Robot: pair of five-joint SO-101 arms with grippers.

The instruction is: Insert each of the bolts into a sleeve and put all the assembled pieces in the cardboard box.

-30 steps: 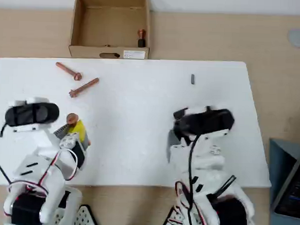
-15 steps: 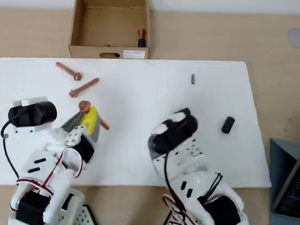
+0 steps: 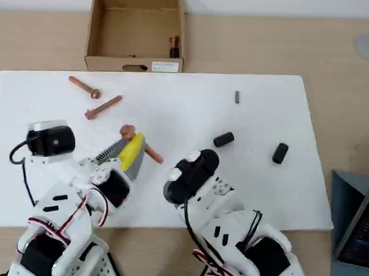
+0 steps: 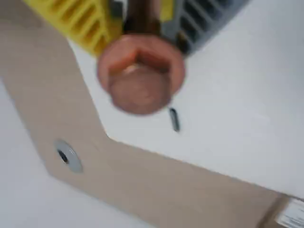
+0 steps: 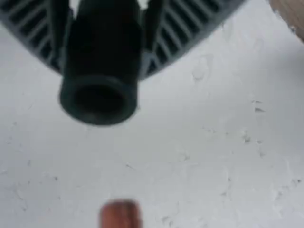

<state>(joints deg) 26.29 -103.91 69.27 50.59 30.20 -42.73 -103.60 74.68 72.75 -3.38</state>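
Note:
My left gripper (image 3: 134,148), with one yellow and one grey finger, is shut on a copper bolt (image 3: 129,133) held above the white mat; the bolt's head (image 4: 141,78) faces the left wrist camera. My right gripper (image 5: 102,28) is shut on a black sleeve (image 5: 99,61), open end outward. The bolt's copper tip (image 5: 119,216) shows just beyond that sleeve. The right arm (image 3: 192,171) sits right of the bolt's tip (image 3: 155,156). Two loose bolts (image 3: 84,86) (image 3: 103,107) lie at the mat's back left. Two black sleeves (image 3: 223,139) (image 3: 280,153) lie on the right.
The cardboard box (image 3: 102,61) stands behind the mat at back left, with one assembled bolt and sleeve (image 3: 174,45) in its right corner. A small dark pin (image 3: 237,97) lies on the mat. A grey object (image 3: 351,222) sits at the table's right edge.
My left gripper has carried the bolt rightward toward the centre. The right arm has swung left with its sleeve, uncovering two loose sleeves on the mat.

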